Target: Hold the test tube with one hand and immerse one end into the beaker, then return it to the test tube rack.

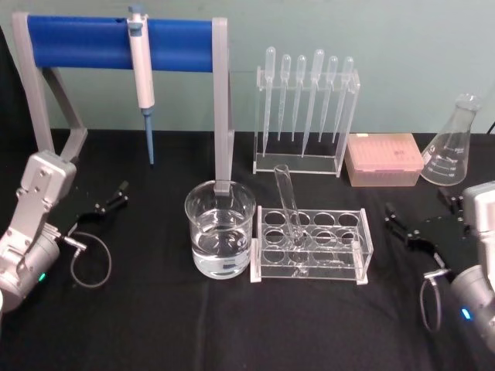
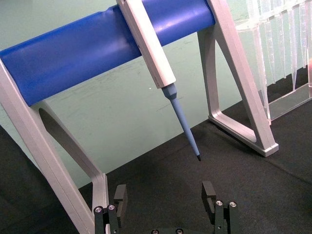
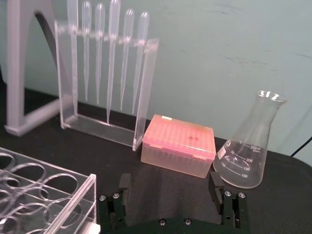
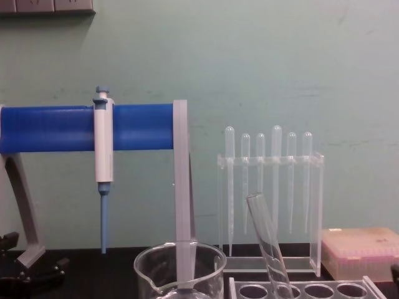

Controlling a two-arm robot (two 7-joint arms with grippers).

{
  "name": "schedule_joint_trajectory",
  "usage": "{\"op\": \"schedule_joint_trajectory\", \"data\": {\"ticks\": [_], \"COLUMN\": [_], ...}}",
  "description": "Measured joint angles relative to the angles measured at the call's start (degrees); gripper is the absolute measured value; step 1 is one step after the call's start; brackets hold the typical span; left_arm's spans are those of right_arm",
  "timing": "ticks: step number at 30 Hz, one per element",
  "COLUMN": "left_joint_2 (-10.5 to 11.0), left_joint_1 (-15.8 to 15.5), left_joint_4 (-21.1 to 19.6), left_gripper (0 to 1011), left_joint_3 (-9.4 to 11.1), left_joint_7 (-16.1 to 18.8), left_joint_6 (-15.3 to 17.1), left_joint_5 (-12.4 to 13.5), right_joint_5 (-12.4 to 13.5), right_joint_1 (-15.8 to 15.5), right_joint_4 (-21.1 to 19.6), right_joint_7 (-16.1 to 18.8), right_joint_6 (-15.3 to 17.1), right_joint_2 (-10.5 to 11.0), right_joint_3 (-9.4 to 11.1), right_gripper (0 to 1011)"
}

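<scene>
Black cloth covers the table [image 1: 155, 325] under a pale green wall. Nearest, the left gripper [image 1: 110, 196] and right gripper [image 1: 402, 224] rest low at either side, both with fingers spread wide and holding nothing. Between them, well apart from each, the test tube [image 1: 288, 207] leans in the clear rack [image 1: 311, 246], rim up. Touching the rack on the left gripper's side stands the beaker [image 1: 220, 229], part-filled with water. Farther back hang the pipettes [image 1: 305, 97] and the blue-tipped pipette [image 1: 142, 77].
</scene>
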Motion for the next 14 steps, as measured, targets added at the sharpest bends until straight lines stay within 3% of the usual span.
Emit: {"op": "schedule_joint_trajectory", "data": {"ticks": [3, 14], "left_joint_2": [0.0, 0.0], "left_joint_1": [0.0, 0.0], "left_joint_4": [0.0, 0.0], "left_gripper": [1000, 1000], "left_joint_3": [0.0, 0.0], "left_joint_7": [0.0, 0.0], "left_joint_6": [0.0, 0.0], "left_joint_5": [0.0, 0.0], "right_joint_5": [-3.4, -2.3], "right_joint_1": [1.4, 0.9], "right_joint_4": [1.3, 0.8], "right_joint_7": [-1.7, -1.2], "right_joint_6": [0.7, 0.5], "right_joint_2": [-0.6, -0.4], "right_joint_3": [-1.2, -0.8], "right_gripper": [1002, 1002]}}
